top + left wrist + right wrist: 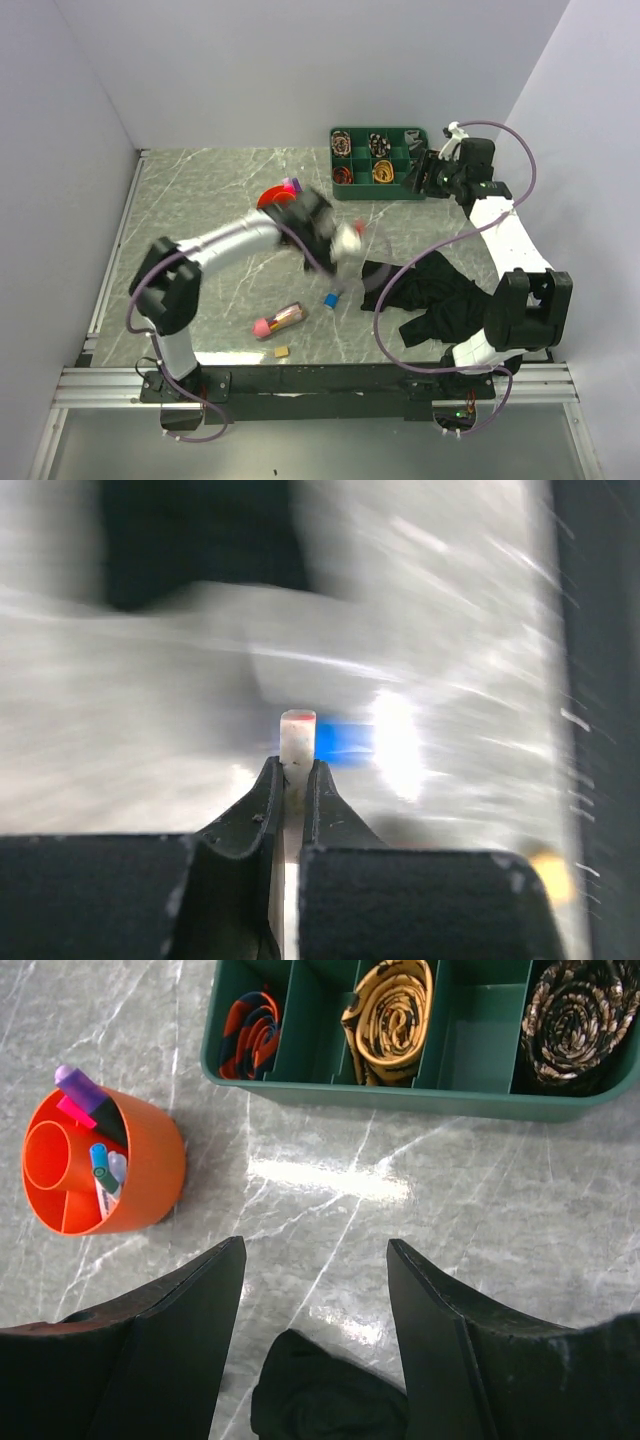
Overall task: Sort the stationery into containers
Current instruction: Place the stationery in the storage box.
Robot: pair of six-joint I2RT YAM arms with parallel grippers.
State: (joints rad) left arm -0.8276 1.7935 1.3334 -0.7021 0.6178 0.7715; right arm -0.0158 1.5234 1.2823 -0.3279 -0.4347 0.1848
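Note:
My left gripper [293, 765] is shut on a thin white pen [298, 728] with a reddish end, which sticks out past the fingertips. The left wrist view is smeared by motion. From above, the left gripper [343, 245] hangs over the middle of the table, right of the orange organiser [272, 194]. That organiser [100, 1165] holds purple, pink and blue pens. On the table lie a blue-capped piece [330, 299], a pink case [280, 320] and a beige eraser [282, 351]. My right gripper [315, 1245] stands open and empty, at the green tray's right end [418, 178].
A green tray [380, 150] of ribbon rolls sits at the back right, also the green tray [400, 1098] ahead of my right fingers. A black cloth [432, 295] lies crumpled by the right arm, its edge [320, 1400] under the right gripper. White walls close in the table.

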